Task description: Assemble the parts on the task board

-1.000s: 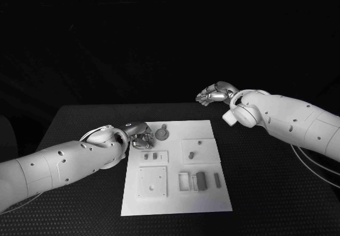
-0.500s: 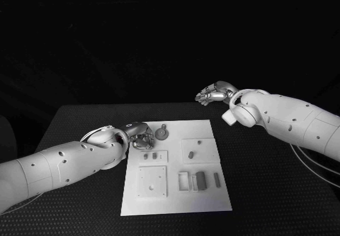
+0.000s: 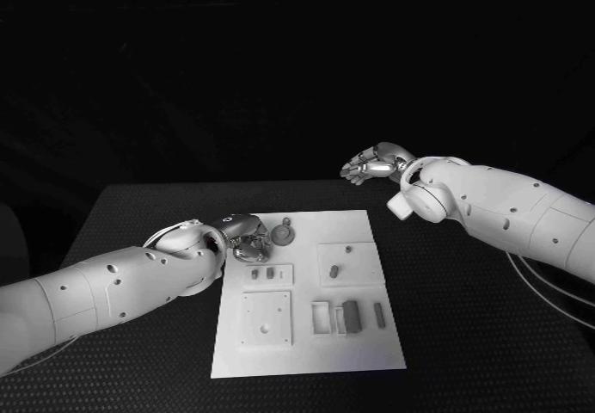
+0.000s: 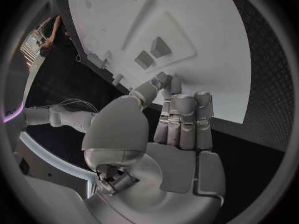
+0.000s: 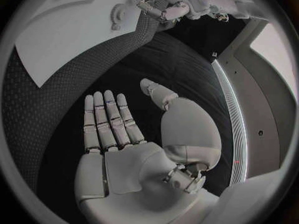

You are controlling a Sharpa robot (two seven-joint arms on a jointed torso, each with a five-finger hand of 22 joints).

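Observation:
The white task board (image 3: 310, 348) lies in the middle of the table. On it are a round toothed part (image 3: 286, 231), two small pieces (image 3: 263, 274) in a square recess, an oblong piece (image 3: 334, 272) and upright bars (image 3: 351, 315). My left hand (image 3: 246, 243) hovers at the board's far left corner, beside the round part. In the left wrist view its fingers (image 4: 181, 119) lie curled and together over the board's edge (image 4: 206, 79), and the thumb tip meets a fingertip. Whether a part sits between them is hidden. My right hand (image 3: 372, 162) hangs open past the table's far edge, its palm (image 5: 112, 134) bare.
A flat square plate (image 3: 266, 317) and a small frame (image 3: 322, 317) sit on the board's near half. Black table surface (image 3: 483, 327) stretches right of the board. In the right wrist view the board (image 5: 69, 35) and my left hand (image 5: 168, 5) lie far off.
My left hand has crept a little nearer and rightward over the board's far left corner. The right arm has stayed still.

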